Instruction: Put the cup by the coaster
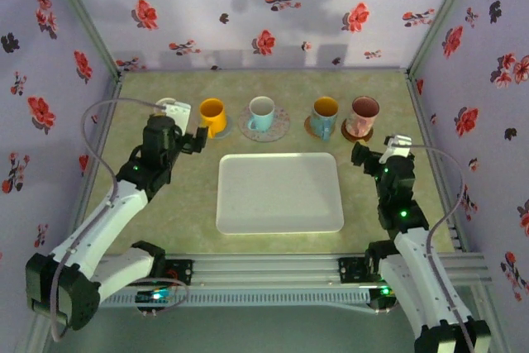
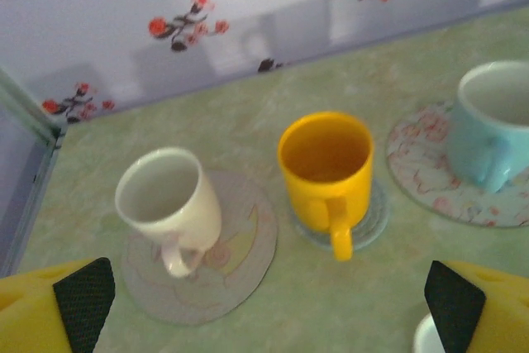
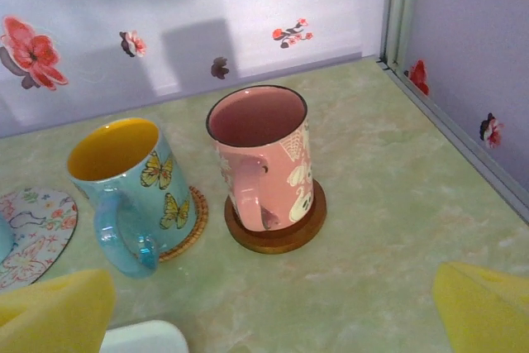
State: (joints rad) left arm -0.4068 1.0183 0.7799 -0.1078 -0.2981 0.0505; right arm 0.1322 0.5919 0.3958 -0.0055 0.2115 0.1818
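Several cups stand in a row at the back, each on its own coaster. In the left wrist view a white cup point(image 2: 165, 200) sits on a round grey coaster point(image 2: 240, 262), a yellow cup point(image 2: 325, 171) on a small clear coaster point(image 2: 374, 217), and a pale blue cup point(image 2: 492, 134) on a floral coaster point(image 2: 417, 163). In the right wrist view there are a butterfly cup point(image 3: 128, 188) on a woven coaster point(image 3: 196, 219) and a pink cup point(image 3: 269, 159) on a wooden coaster point(image 3: 281, 236). My left gripper point(image 2: 269, 307) and right gripper point(image 3: 273, 312) hang open and hold nothing, short of the cups.
A white tray point(image 1: 279, 192) lies in the middle of the table, between the arms. Floral walls close off the back and both sides. In the top view the left gripper point(image 1: 186, 124) is near the yellow cup point(image 1: 212, 115), and the right gripper point(image 1: 378, 148) is near the pink cup point(image 1: 364, 116).
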